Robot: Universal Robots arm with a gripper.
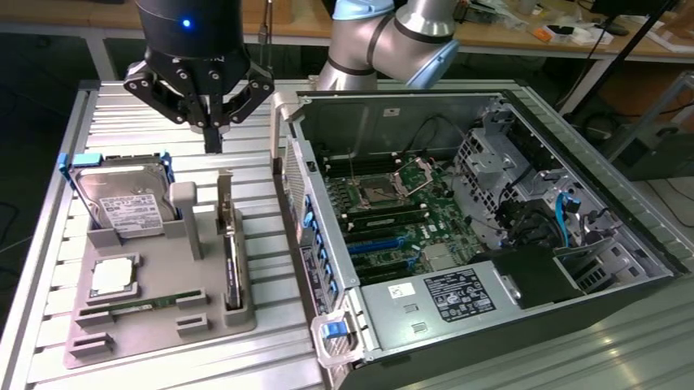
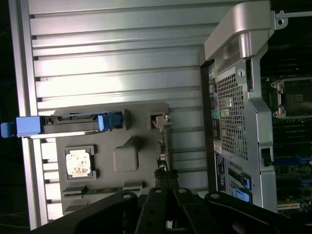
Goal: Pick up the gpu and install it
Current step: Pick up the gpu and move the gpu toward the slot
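Station: slatted aluminium table (image 1: 109, 114) carrying a grey fixture tray (image 1: 168, 264) beside an open computer case (image 1: 391, 122), which lies on its side so the motherboard (image 1: 401, 203) faces up for access from above.

The gpu (image 1: 229, 252) stands on its long edge in a slot along the side of the tray nearest the case, its pale bracket end toward the arm; this posture presents a thin top edge for a pinch from above. In the wrist view the gpu (image 2: 163, 146) appears edge-on, directly ahead of the fingers, so the tool seems aligned with the card's length.

The gripper (image 1: 214, 145) hangs above the far end of the tray, just beyond the card's bracket end and clear of it; its fingers appear pressed together with nothing between them; no contact with the card is observed.

Other items are seated in their own tray recesses: hard drive (image 1: 125, 203) upright in a blue-handled carrier, processor (image 1: 114, 276) lying flat, memory stick (image 1: 141, 305) in its groove.

Judgement: pick-up not yet made; card not installed.
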